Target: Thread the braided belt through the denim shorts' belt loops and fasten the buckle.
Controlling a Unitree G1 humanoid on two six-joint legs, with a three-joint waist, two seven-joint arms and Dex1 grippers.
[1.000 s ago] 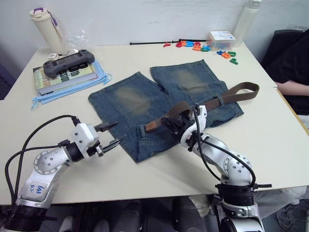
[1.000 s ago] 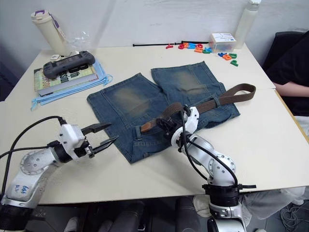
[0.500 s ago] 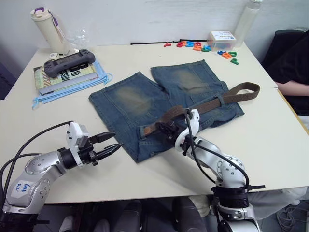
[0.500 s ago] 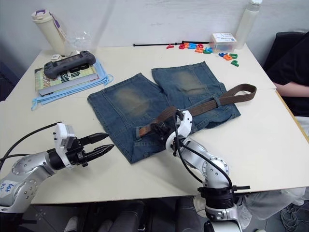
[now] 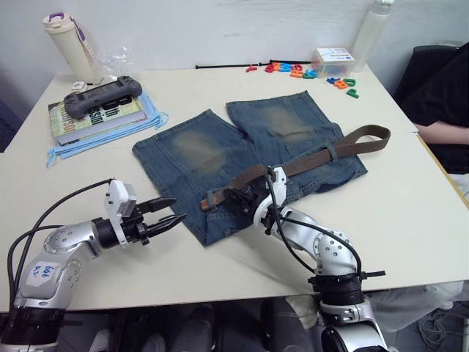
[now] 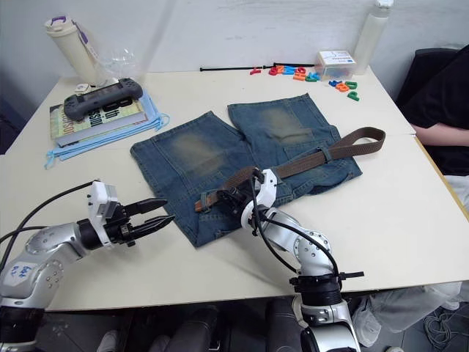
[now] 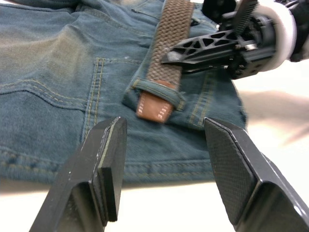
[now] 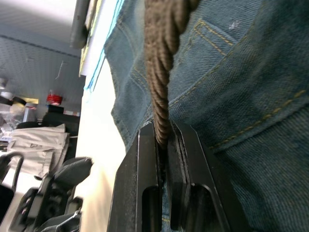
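The denim shorts (image 5: pixel 194 150) lie flat in the middle of the table, waistband toward me. The braided belt (image 5: pixel 311 160) runs along the waistband from a folded end at the right. Its brown leather tip (image 7: pixel 153 108) pokes out of a belt loop (image 7: pixel 157 89) near the left end. My right gripper (image 5: pixel 236 199) is shut on the belt just right of that loop, and the strap stands pinched between its fingers (image 8: pixel 149 164). My left gripper (image 5: pixel 167 213) hovers open over bare table just left of the shorts, pointing at the tip. The buckle is out of view.
A book stack with a game controller (image 5: pixel 102 95) on a light-blue cloth sits at the back left beside a tumbler (image 5: pixel 66 37). Coloured letters (image 5: pixel 308 71), a small box (image 5: pixel 332 57), a bottle (image 5: pixel 370 29) and a thin black cord (image 5: pixel 220 66) line the far edge. A person's arm (image 5: pixel 440 132) rests at the right.
My right gripper has slid left along the waistband with the belt, and the leather tip now sticks further out of the loop. My left gripper's fingers stand closer together than a second ago.
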